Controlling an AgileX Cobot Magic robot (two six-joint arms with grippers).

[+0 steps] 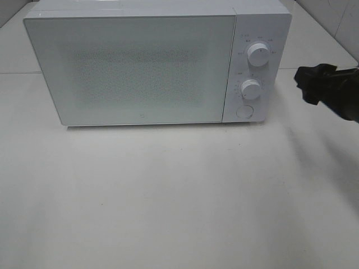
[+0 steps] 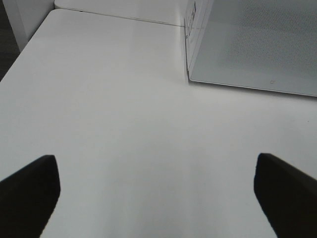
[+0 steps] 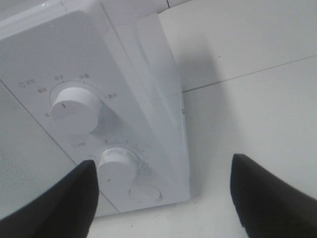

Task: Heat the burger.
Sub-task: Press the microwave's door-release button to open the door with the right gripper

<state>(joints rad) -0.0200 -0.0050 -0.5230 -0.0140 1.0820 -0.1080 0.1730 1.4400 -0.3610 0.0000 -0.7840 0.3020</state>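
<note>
Beside microwave (image 1: 168, 8) control panel (image 1: 268, 75), right gripper (image 1: 303, 84) is held above table (image 1: 168, 196), arm reaching in from right edge, tips turned toward panel. Fingers (image 3: 64, 203) are spread, nothing gripped between them. Lower knob (image 3: 116, 163) is seen close ahead of one finger, upper knob (image 3: 74, 109) beyond, round button (image 3: 144, 193) just beside lower knob.

Left gripper (image 2: 154, 163) is held low over table, tilted down, fingers spread wide, nothing held; microwave's front corner lies ahead to its right.

Door (image 1: 134, 70) is shut. Burger's place cannot be told.
</note>
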